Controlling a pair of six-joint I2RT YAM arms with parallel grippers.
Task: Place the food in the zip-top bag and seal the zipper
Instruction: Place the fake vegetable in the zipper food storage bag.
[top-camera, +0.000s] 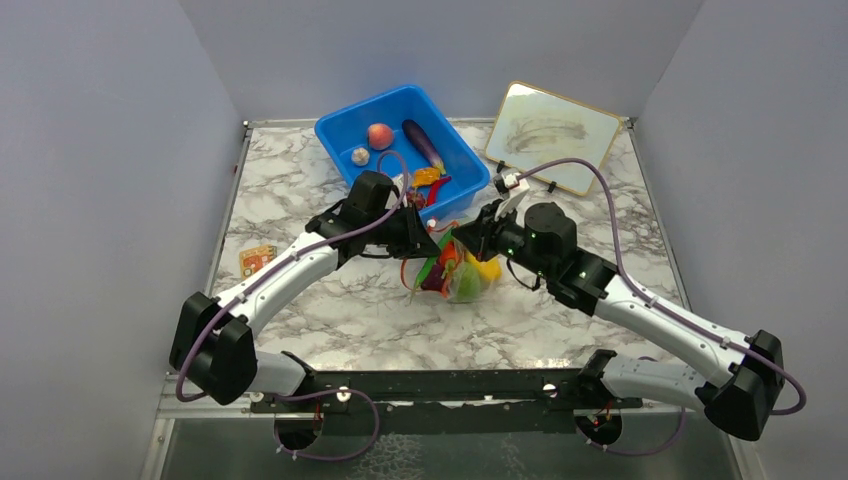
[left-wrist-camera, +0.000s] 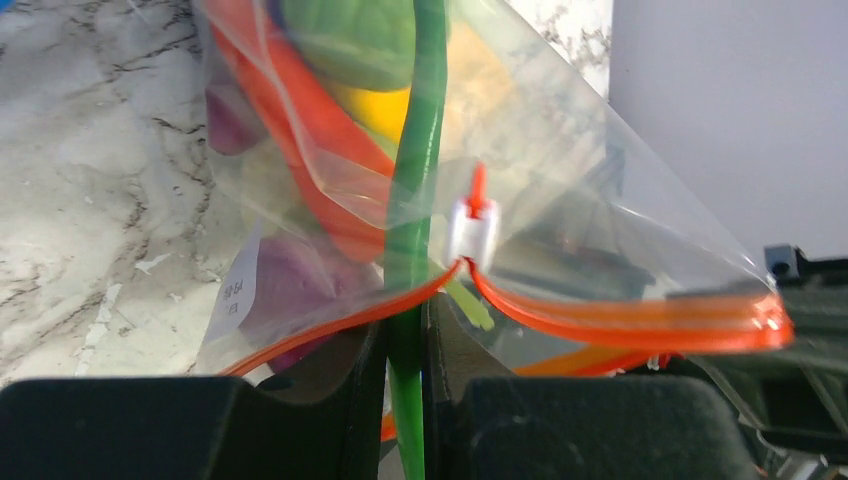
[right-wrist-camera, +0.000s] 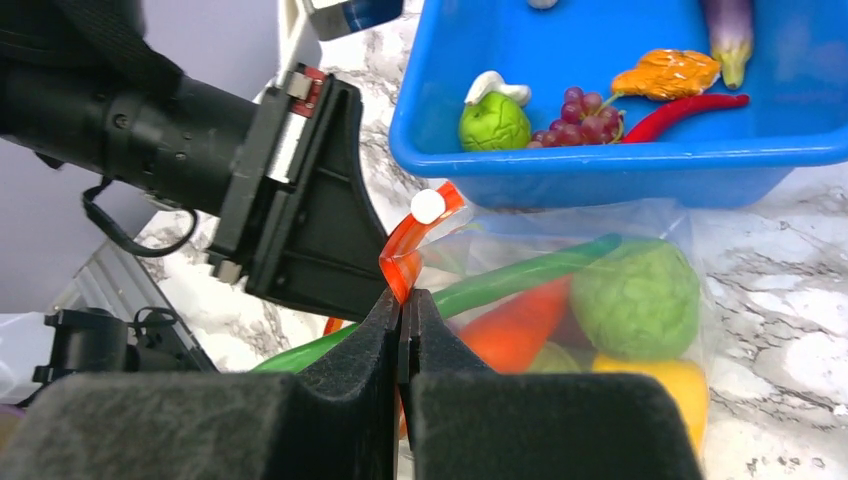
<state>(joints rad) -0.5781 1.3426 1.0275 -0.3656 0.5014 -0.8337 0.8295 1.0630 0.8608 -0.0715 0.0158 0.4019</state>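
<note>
The zip-top bag (top-camera: 455, 272) sits mid-table (top-camera: 300, 300), near the blue bin (top-camera: 340, 125). It is stuffed with food (right-wrist-camera: 635, 295), and its mouth is turned toward my grippers, with the zipper (left-wrist-camera: 620, 322) running crosswise between them. My left gripper (left-wrist-camera: 405, 330) is closed to a narrow slot on the bag's mouth edge, with a green stalk (left-wrist-camera: 425, 120) rising through that slot; this wrist view shows the white slider (left-wrist-camera: 472, 232) on the strip. My right gripper (right-wrist-camera: 405, 310) is pinched fully closed on the zipper's end, which curls up from my fingertips, while from above the bag is just a coloured bundle.
</note>
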